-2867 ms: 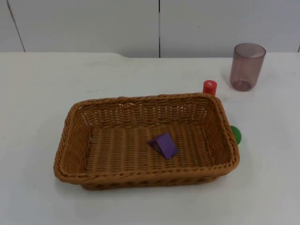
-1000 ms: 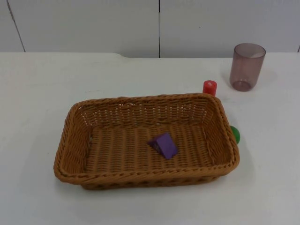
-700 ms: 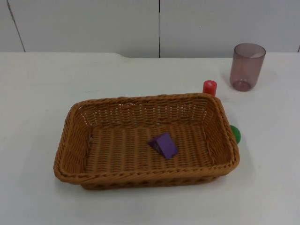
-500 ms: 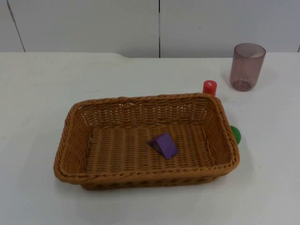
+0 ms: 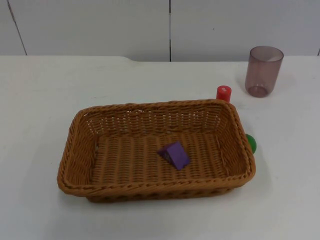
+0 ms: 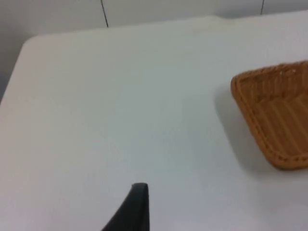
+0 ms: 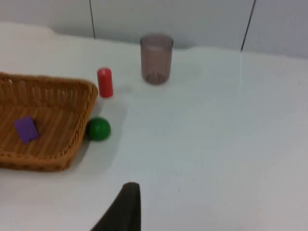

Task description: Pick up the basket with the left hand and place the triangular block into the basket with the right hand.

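Note:
A brown wicker basket point(image 5: 80, 150) rests flat on the white table, near its middle. A purple triangular block point(image 5: 174, 155) lies on the basket floor, a little right of centre. The right wrist view has the same basket point(image 7: 72, 139) and the block point(image 7: 25, 129) inside it. My right gripper point(image 7: 126, 204) hangs over bare table well to the basket's right, apart from it. My left gripper point(image 6: 136, 204) hangs over bare table to the left of the basket's corner point(image 6: 250, 110), also apart from it. Neither gripper holds anything that I can make out.
A green ball point(image 5: 251, 143) sits against the basket's right wall. A red cylinder point(image 5: 223, 93) stands just behind its far right corner. A translucent brownish cup point(image 5: 263, 71) stands at the back right. The grey partition wall closes off the table's far edge.

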Available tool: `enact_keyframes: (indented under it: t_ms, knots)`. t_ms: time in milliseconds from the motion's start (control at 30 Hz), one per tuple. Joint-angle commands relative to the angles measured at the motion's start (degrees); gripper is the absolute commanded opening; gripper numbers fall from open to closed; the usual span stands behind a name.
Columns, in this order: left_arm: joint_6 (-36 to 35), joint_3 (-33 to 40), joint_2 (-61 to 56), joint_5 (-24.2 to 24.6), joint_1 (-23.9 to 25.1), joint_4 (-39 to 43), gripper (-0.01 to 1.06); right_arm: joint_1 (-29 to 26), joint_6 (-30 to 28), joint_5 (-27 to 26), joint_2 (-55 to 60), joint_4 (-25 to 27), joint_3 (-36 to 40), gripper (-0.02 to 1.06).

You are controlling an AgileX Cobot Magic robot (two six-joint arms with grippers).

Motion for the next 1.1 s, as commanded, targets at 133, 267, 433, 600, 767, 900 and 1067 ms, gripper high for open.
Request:
enact_keyframes:
  t_ms: [133, 267, 433, 600, 767, 900, 1067]
  knots:
    - [-2.45, 1.35, -0.15, -1.58, -0.30, 2.05, 1.05, -0.14, 0.60, -0.75, -0.12, -0.23, 1.57, 1.04]
    - [-3.39, 1.35, -0.15, -1.58, -0.30, 2.90, 1.05, -0.14, 0.60, -0.43, -0.12, -0.23, 1.67, 1.04]
    - [-3.39, 1.35, -0.15, -1.58, -0.30, 2.90, 1.05, -0.14, 0.60, 0.26, -0.12, -0.36, 2.26, 1.04]
    - [-3.39, 1.35, -0.15, -1.58, -0.30, 2.90, 1.05, -0.14, 0.60, 0.26, -0.12, -0.36, 2.26, 1.04]
    - [-3.39, 1.35, -0.15, -1.58, -0.30, 2.90, 1.05, -0.14, 0.73, 0.26, -0.12, -0.49, 2.26, 1.04]
    - [-3.39, 1.35, -0.15, -1.58, -0.30, 2.90, 1.05, -0.14, 2.80, 0.15, -0.12, -1.35, 2.26, 1.04]
    - [-3.39, 1.35, -0.15, -1.58, -0.30, 2.90, 1.05, -0.14, 3.36, 0.15, -0.12, -1.81, 2.26, 1.04]
